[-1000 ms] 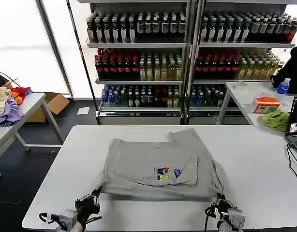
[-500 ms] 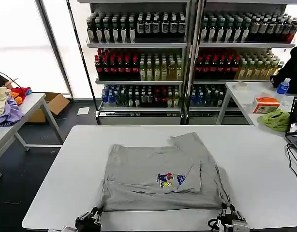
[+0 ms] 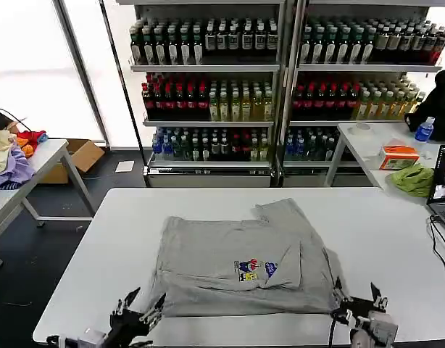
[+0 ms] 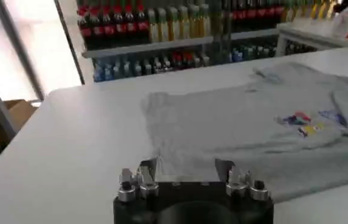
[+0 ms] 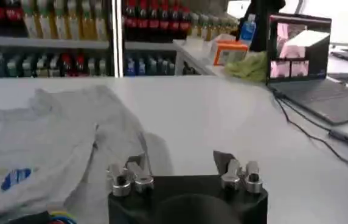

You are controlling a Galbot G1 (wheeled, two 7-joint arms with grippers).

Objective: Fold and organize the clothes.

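The clothes are one light grey T-shirt point(image 3: 230, 257), folded into a rough rectangle in the middle of the white table point(image 3: 99, 246). Its small multicoloured chest print point(image 3: 253, 269) faces up. My left gripper point(image 3: 144, 302) stands open at the shirt's near left corner, nothing between its fingers. My right gripper point(image 3: 355, 295) is open just off the near right corner. In the left wrist view the left gripper point(image 4: 186, 167) points at the T-shirt's point(image 4: 247, 119) near hem. In the right wrist view the right gripper point(image 5: 180, 161) hovers over bare table beside the T-shirt point(image 5: 46, 137).
A laptop point(image 3: 444, 190) and its cables point(image 3: 441, 243) lie at the table's right edge. A side table behind it holds a lime-green cloth point(image 3: 413, 178) and an orange box point(image 3: 398, 156). Coloured garments point(image 3: 11, 161) sit on a table at the left. Bottle shelves point(image 3: 280, 65) line the back.
Both grippers were shut at the shirt's near corners and drew back toward the table's near edge. Now both stand open. The shirt has slid slightly nearer.
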